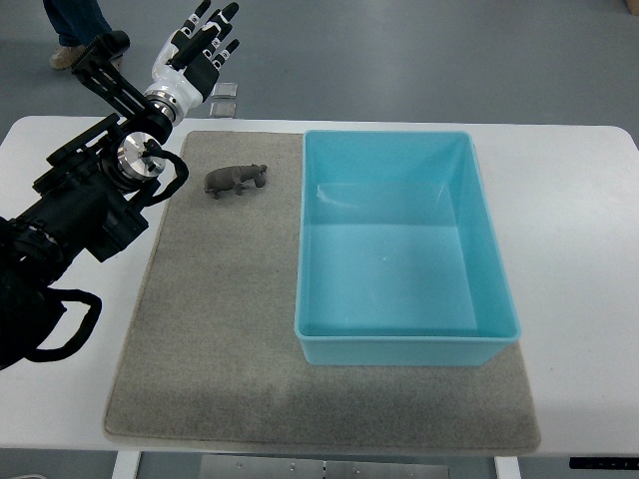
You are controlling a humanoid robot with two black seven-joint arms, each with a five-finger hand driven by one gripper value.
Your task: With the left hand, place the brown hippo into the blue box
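Fingers [215, 25] of the left hand [198, 52], a white-and-black robotic hand, are spread and straight, holding nothing; the hand is raised past the far edge of the white desk [574, 200], over the grey floor [419, 55]. Its black arm [85, 205] comes in from the left side of the picture and angles up toward that far edge, with a silver wrist joint [137, 158] showing just below the hand.

Below the hand and slightly to its right, the small brown plastic hippo [237, 180] stands upright on the grey felt mat [215, 329], near the mat's far left corner. The hippo's head points right, toward the box. It is clear of the hand and touches neither the arm nor the box.

Further right of the hippo, the light blue rectangular plastic box [404, 344] sits on the right part of the same mat, its open top facing up and its inside bare. A narrow strip of mat separates the hippo from the box's left wall.

Just to the right of the hand, on the floor beyond the desk, lies a small pale square object [225, 98] that is too small to identify. To the left of the hand, at the top corner of the picture, a person's legs and shoes [75, 35] stand on the floor.

The right arm does not show.
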